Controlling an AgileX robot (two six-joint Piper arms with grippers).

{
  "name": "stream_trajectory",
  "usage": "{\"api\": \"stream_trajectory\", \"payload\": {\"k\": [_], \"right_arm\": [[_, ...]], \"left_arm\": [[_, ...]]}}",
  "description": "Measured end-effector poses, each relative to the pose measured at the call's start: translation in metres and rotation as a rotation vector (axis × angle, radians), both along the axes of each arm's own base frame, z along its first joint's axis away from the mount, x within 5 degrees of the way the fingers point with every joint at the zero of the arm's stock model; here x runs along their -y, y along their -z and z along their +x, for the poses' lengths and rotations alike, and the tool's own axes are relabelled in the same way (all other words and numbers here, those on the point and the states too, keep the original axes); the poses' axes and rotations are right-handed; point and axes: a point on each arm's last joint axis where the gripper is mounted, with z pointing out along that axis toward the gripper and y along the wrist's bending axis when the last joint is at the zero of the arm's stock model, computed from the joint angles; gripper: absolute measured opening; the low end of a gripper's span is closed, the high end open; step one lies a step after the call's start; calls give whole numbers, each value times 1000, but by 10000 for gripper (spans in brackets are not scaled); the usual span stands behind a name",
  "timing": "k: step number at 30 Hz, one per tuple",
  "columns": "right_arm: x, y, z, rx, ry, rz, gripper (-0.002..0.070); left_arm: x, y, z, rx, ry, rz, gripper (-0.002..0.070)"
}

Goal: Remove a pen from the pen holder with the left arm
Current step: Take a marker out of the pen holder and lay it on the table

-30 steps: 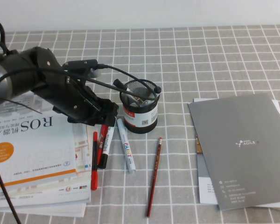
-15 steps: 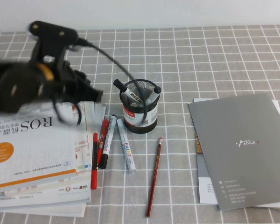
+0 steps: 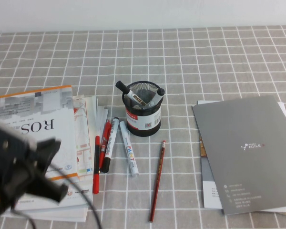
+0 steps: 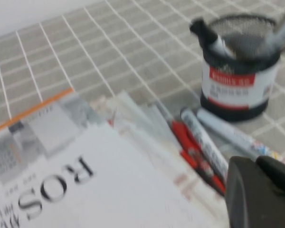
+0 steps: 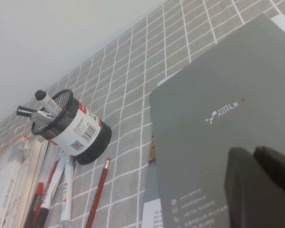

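Pens (image 3: 125, 90) stand in the black mesh pen holder (image 3: 143, 121) in the middle of the checked surface (image 3: 205, 62), two black caps poking over its rim. My left gripper (image 4: 256, 164) is closed with nothing in it, hanging over the stack of books (image 3: 38, 119) at the near left, well apart from the holder. Between the books and the holder lie two red pens (image 3: 96, 167) and two white markers (image 3: 129, 153), with a red pencil (image 3: 157, 181) further right. My right gripper (image 5: 253, 154) is closed and empty too, above the grey booklet (image 3: 248, 152) on the right
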Motion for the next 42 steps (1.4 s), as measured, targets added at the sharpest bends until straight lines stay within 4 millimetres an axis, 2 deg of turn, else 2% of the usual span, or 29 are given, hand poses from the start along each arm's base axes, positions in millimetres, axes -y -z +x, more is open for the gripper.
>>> {"api": "stream_trajectory", "payload": {"k": [4,14,20,28,36,42], "right_arm": [[0,0,0,0,0,0,-13],[0,0,0,0,0,0,-13],[0,0,0,0,0,0,-13],[0,0,0,0,0,0,-13],[0,0,0,0,0,0,-13],[0,0,0,0,0,0,-13]], "left_arm": [[-10,19,-20,-21,4,21,-1],[-29,53,-61,3,4,12,-1],[-48,74,-78,24,-102,8,-1],[-69,73,-89,80,-309,50,-1],[-73,59,-102,289,-339,-10,-1],[-73,58,-103,302,-339,-22,-2]]}}
